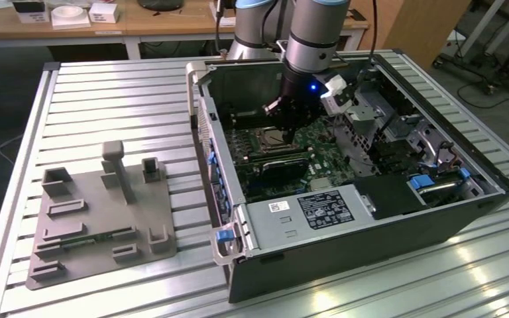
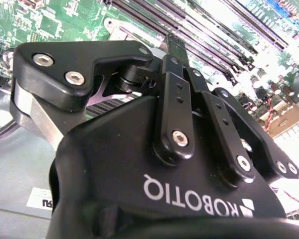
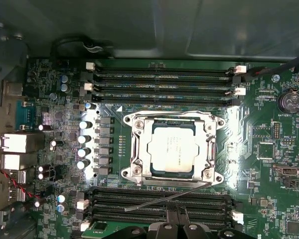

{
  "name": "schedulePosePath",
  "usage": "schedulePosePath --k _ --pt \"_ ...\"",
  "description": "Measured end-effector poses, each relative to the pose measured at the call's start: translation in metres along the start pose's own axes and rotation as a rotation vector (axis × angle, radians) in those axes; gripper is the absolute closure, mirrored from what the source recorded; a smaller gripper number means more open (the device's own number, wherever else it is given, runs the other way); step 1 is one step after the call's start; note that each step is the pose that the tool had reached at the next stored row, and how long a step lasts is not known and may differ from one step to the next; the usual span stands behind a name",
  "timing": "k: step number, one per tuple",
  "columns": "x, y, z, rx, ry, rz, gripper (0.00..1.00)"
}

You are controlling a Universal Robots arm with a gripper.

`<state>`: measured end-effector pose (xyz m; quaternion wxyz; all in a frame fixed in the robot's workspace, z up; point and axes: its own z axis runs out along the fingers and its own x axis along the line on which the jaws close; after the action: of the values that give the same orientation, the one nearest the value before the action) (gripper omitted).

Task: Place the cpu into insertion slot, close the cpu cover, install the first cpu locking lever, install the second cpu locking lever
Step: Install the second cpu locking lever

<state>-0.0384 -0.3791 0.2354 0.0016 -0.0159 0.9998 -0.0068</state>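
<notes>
Hovering above the memory slots [image 3: 162, 206], the end effector [image 2: 175, 42] looks clenched, holding nothing visible.

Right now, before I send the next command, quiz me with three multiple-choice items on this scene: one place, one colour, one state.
1. Where is the cpu?
A) lifted clear of the board
B) seated in the insertion slot
C) lying outside the computer

2. What colour is the circuit board?
A) green
B) blue
C) red

3. How does the cpu cover lie?
A) standing upright on its hinge
B) taken off
C) flat, framing the cpu

Answers:
1 B, in the first wrist view the chip sits inside the socket's metal rim.
2 A, the board around the socket is green.
3 C, the frame lies flat and the chip's silvery top shows through its window.
</notes>
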Motion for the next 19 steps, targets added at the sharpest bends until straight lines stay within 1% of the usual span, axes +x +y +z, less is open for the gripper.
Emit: schedulePosePath --k 6,11,16,19 --pt "0.0002 0.0000 0.0003 -0.0001 -0.0001 0.000 0.90" --pt "0.0021 0.0001 0.0026 -0.0006 -0.0001 0.000 0.90" --pt "0.0097 0.0003 0.0034 -0.0022 0.0000 0.000 0.90" --pt "0.0132 0.0005 0.0034 -0.0072 0.0003 0.000 0.90"
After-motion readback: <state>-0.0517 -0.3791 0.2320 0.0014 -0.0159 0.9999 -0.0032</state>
